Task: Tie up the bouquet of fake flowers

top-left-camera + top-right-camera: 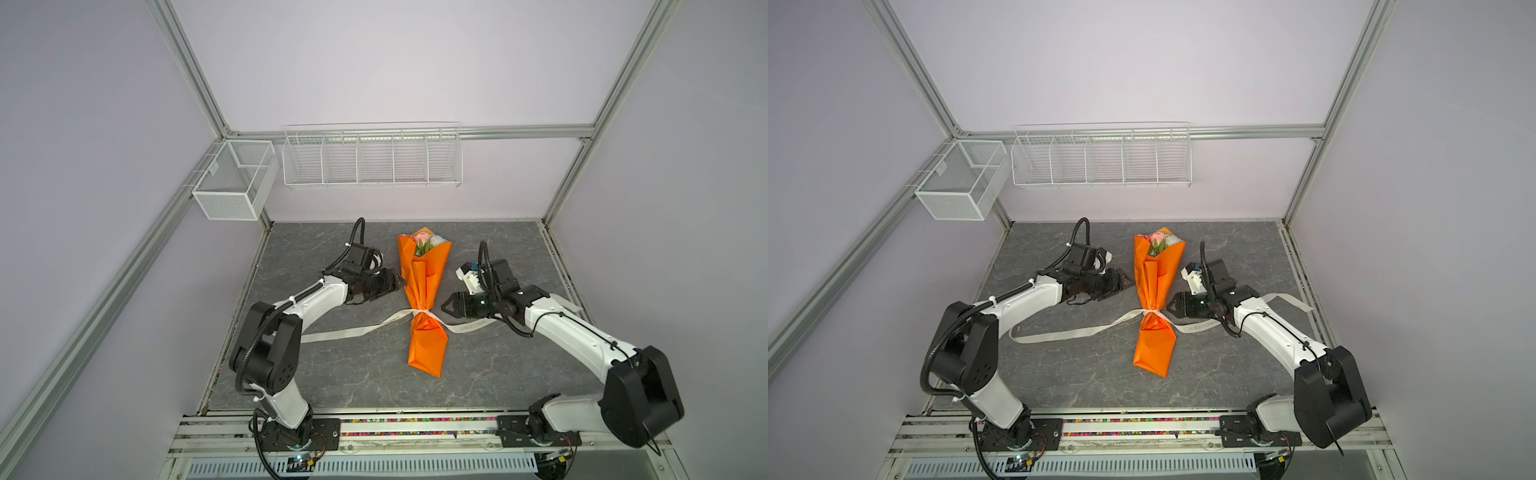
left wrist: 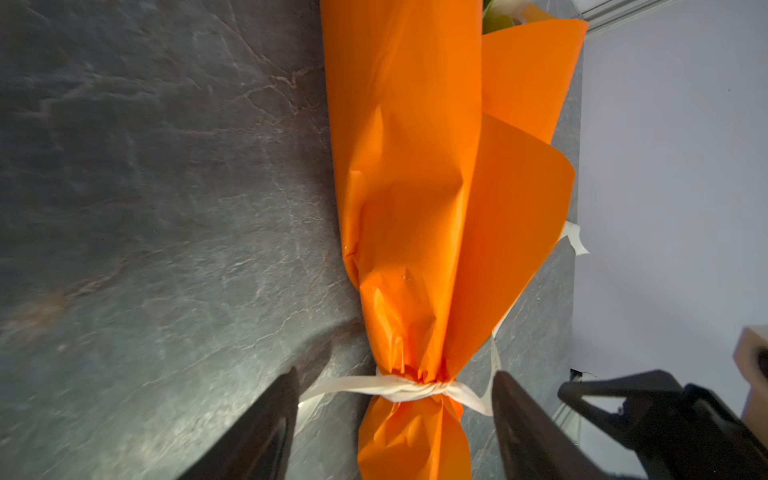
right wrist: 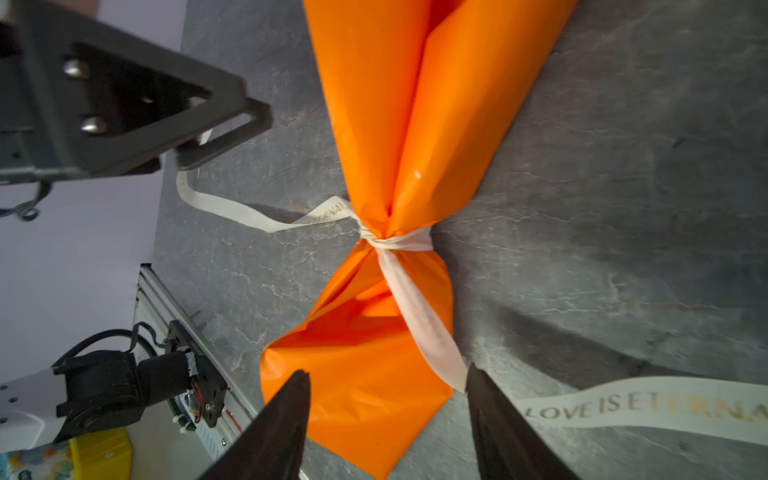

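The bouquet (image 1: 422,282) (image 1: 1156,282) lies mid-table in orange paper, its open end towards the back wall. The fake flowers (image 1: 426,241) peek out there, pink and white. A cream printed ribbon (image 1: 420,311) (image 3: 399,243) is knotted round the narrow waist, and its tails trail across the table to either side. My left gripper (image 1: 397,283) (image 2: 395,374) is open just left of the paper, above the knot (image 2: 409,388), holding nothing. My right gripper (image 1: 445,307) (image 3: 388,370) is open to the right of the knot. One ribbon tail runs past its finger but is not pinched.
The grey stone-patterned table (image 1: 332,374) carries the long ribbon tails (image 1: 345,332) (image 1: 473,326). A white wire rack (image 1: 372,156) hangs on the back wall and a mesh box (image 1: 235,178) on the left wall. A metal rail (image 1: 415,424) runs along the front edge.
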`<state>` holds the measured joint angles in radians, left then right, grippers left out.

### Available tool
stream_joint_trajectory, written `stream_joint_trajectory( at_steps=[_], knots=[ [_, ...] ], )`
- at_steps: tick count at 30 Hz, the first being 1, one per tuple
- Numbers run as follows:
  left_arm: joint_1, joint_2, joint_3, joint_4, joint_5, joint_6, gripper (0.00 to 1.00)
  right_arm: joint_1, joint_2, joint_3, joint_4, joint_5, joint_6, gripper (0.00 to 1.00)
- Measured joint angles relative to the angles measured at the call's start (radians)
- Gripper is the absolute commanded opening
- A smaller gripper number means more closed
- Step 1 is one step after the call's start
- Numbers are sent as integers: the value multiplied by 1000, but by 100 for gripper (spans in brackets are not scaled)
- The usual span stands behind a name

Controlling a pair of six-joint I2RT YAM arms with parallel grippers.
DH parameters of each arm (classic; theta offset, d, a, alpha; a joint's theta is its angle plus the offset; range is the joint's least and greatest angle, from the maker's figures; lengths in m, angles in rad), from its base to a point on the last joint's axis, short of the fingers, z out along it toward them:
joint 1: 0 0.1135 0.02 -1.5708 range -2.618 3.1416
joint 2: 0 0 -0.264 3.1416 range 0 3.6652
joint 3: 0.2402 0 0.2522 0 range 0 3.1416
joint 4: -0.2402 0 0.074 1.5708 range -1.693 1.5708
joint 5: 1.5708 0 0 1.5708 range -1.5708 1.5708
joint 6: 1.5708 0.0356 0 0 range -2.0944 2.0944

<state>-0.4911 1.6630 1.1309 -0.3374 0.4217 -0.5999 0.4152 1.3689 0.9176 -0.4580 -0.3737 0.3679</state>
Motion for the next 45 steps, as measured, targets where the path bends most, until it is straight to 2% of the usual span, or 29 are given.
stream_joint_trajectory(
  at_steps=[4,11,19,24,30,39,45],
  knots=[
    [0,-56,-4,-161,-82,118,67,-7,23,-1,-97,72,-30,66],
    [-41,-30,18,-470,-277,290,68,-7,13,-8,-150,163,-33,68],
    [-50,29,81,-618,-369,439,73,-7,-2,-8,-170,215,-44,69],
    [-92,99,146,-631,-389,522,75,-7,-2,-8,-174,234,-47,69],
    [-130,111,146,-596,-426,636,74,-7,-3,-9,-173,254,-46,71],
    [-142,24,-8,-468,-452,876,72,-7,-66,-55,-148,285,-44,73],
    [-142,19,-28,-418,-467,947,70,-7,-82,-69,-132,299,-43,73]
  ],
)
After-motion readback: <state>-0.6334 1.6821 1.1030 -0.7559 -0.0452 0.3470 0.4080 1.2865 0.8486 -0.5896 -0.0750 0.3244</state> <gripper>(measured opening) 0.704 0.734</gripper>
